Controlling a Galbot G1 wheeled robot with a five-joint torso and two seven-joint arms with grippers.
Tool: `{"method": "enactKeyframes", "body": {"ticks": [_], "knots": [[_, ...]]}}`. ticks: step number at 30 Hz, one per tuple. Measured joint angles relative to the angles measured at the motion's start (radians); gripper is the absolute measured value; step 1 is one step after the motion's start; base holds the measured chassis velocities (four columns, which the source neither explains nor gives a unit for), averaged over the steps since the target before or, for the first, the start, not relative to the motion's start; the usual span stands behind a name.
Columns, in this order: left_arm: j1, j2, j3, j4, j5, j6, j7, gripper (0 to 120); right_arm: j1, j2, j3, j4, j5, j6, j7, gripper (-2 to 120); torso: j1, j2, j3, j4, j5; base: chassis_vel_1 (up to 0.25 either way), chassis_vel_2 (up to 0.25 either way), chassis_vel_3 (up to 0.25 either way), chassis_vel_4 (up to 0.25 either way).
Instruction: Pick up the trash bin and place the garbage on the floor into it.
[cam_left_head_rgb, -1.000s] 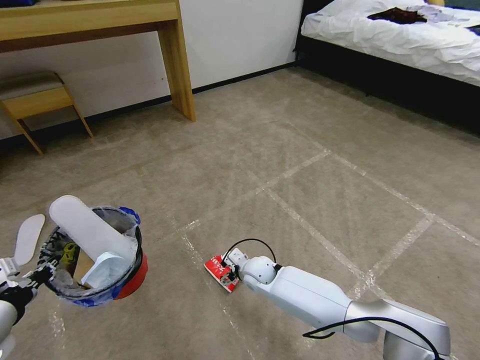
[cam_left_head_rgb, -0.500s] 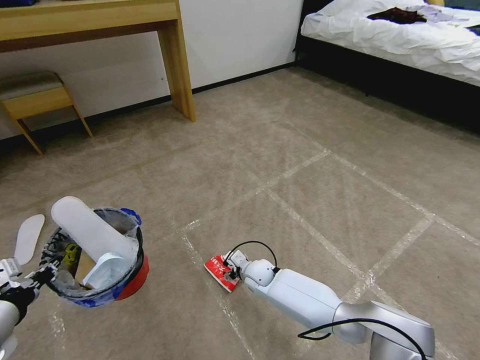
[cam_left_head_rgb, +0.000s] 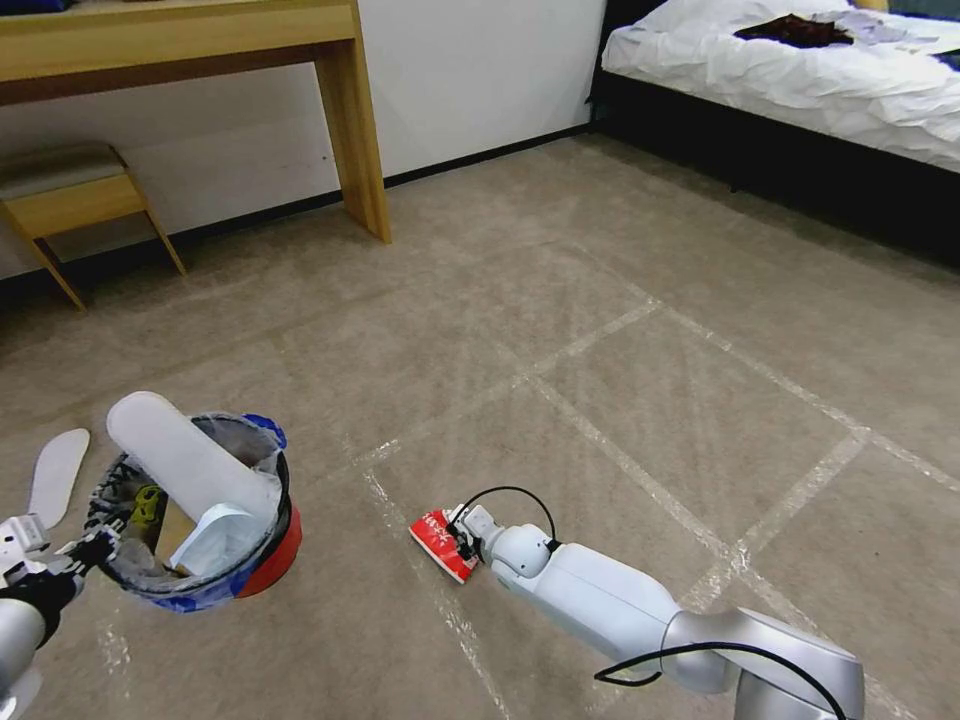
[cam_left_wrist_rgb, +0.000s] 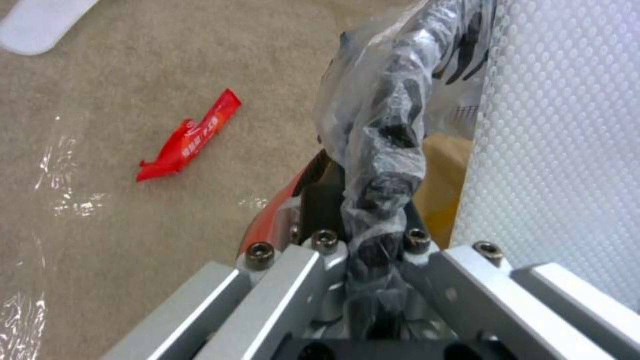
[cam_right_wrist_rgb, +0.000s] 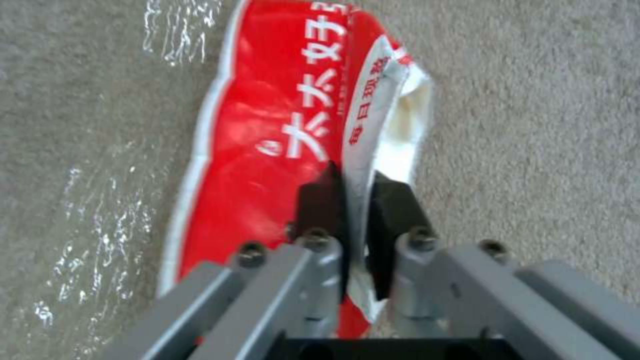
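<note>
Beige carpeted floor (cam_left_head_rgb: 600, 300), taped grid. Left gripper (cam_left_wrist_rgb: 370, 260) clamped on bag-lined rim of red trash bin (cam_left_head_rgb: 262, 560), held near floor's left edge; white slipper (cam_left_head_rgb: 185, 462) sticks out of it. Right gripper (cam_right_wrist_rgb: 357, 210) pinches red wrapper (cam_right_wrist_rgb: 267, 145), white lettering, lying on carpet mid-floor.

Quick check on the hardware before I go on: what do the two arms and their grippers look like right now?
The right arm is smooth white shells over a silver-grey elbow, with a thin black cable looping at the wrist and another by the elbow. The right gripper has black fingertips on grey metal bars fixed with dark screws. The left gripper is built the same; the left arm shows a white shell and black wrist section.
</note>
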Motion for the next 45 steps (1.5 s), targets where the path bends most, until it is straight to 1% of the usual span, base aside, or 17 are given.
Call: {"method": "enactKeyframes", "body": {"ticks": [1, 11, 13, 14, 16, 19, 22, 25, 27, 31, 34, 35, 37, 38, 40, 43, 45], "knots": [[0.0, -0.001, 0.001, 0.0, 0.001, 0.0, 0.0, 0, -0.001, -0.002, 0.002, 0.005, 0.001, 0.002, 0.0, 1, 0.0, 0.0, 0.0, 0.0, 0.0001, 0.0, 0.0, 0.0, 0.0], [0.001, -0.002, 0.002, 0.001, 0.003, 0.0, 0.0, 0, -0.011, -0.023, 0.023, 0.051, 0.012, 0.011, 0.012, 0, 0.0, 0.0, 0.0, 0.0, 0.0, 0.0, 0.0, 0.0, 0.0], [0.002, 0.001, 0.002, 0.001, 0.002, 0.0, -0.001, 0, -0.012, -0.051, 0.063, 0.134, 0.041, 0.01, 0.031, 0, 0.0, 0.0, 0.0, 0.0, 0.0, 0.0, 0.0, 0.0, 0.0], [0.002, 0.001, 0.002, 0.001, 0.002, 0.0, -0.001, 0, -0.012, -0.051, 0.063, 0.134, 0.041, 0.01, 0.031, 0, 0.0, 0.0, 0.0, 0.0, 0.0, 0.0, 0.0, 0.0, 0.0], [0.001, 0.005, 0.004, 0.0, 0.0, 0.0, -0.003, 0, -0.002, -0.081, 0.11, 0.232, 0.073, 0.003, 0.052, 0, 0.0, 0.0, 0.0, 0.0002, 0.0002, 0.0, 0.0, 0.0, 0.0], [0.001, 0.007, 0.006, -0.002, -0.001, 0.0, -0.004, 0, 0.006, -0.092, 0.131, 0.266, 0.082, 0.002, 0.057, 0, 0.0, 0.0, 0.0, 0.0002, 0.0, 0.0, 0.0, 0.0, 0.0], [-0.003, 0.022, 0.012, -0.008, -0.009, 0.004, -0.009, 0, 0.06, -0.133, 0.205, 0.373, 0.118, 0.028, 0.065, 0, 0.0, 0.0, 0.0, 0.0, 0.0001, 0.0, 0.0, 0.0, 0.0], [-0.004, 0.029, 0.014, -0.008, -0.018, 0.005, -0.013, 0, 0.089, -0.15, 0.224, 0.417, 0.148, 0.033, 0.071, 0, 0.0, 0.0, 0.0, 0.0, 0.0002, 0.0, 0.0, 0.0, 0.0], [-0.009, 0.042, 0.018, -0.009, -0.035, 0.008, -0.024, 0, 0.144, -0.185, 0.26, 0.504, 0.21, 0.035, 0.084, 0, 0.0, 0.0, 0.0, 0.0002, 0.0001, 0.0, 0.0, 0.0, 0.0], [-0.016, 0.05, 0.024, -0.009, -0.042, 0.011, -0.028, 0, 0.18, -0.213, 0.281, 0.578, 0.258, 0.035, 0.097, 0, 0.0, 0.0, 0.0, 0.0, 0.0002, 0.0, 0.0, 0.0, 0.0], [-0.025, 0.056, 0.036, -0.011, -0.052, 0.016, -0.033, 0, 0.244, -0.275, 0.31, 0.764, 0.331, 0.035, 0.123, 0, 0.0, 0.0, 0.0, 0.0, 0.0001, 0.0, 0.0, 0.0, 0.0], [-0.025, 0.056, 0.036, -0.011, -0.052, 0.016, -0.033, 0, 0.244, -0.275, 0.31, 0.764, 0.331, 0.035, 0.123, 0, 0.0, 0.0, 0.0, 0.0, 0.0001, 0.0, 0.0, 0.0, 0.0], [-0.027, 0.059, 0.04, -0.012, -0.055, 0.018, -0.034, 0, 0.274, -0.307, 0.318, 0.873, 0.345, 0.035, 0.13, 0, 0.0, 0.0, 0.0, -0.0002, 0.0, 0.0, 0.0, 0.0, 0.0], [-0.027, 0.059, 0.04, -0.012, -0.055, 0.018, -0.034, 0, 0.274, -0.307, 0.318, 0.873, 0.345, 0.035, 0.13, 0, 0.0, 0.0, 0.0, -0.0002, 0.0, 0.0, 0.0, 0.0, 0.0], [-0.027, 0.061, 0.042, -0.012, -0.056, 0.019, -0.034, 0, 0.301, -0.323, 0.314, 0.965, 0.382, 0.022, 0.145, 0, 0.0, 0.0, 0.0, -0.0001, 0.0001, 0.0, 0.0, 0.0, 0.0], [-0.027, 0.061, 0.043, -0.012, -0.056, 0.02, -0.034, 0, 0.309, -0.324, 0.308, 0.987, 0.397, 0.016, 0.153, 0, 0.0, 0.0, 0.0, 0.0, 0.0, 0.0, 0.0, 0.0, 0.0], [-0.027, 0.061, 0.046, -0.015, -0.056, 0.021, -0.034, 0, 0.332, -0.322, 0.29, 1.04, 0.443, -0.004, 0.17, 0, 0.0, 0.0, 0.0, 0.0, 0.0001, 0.0, 0.0, 0.0, 0.0]]}}
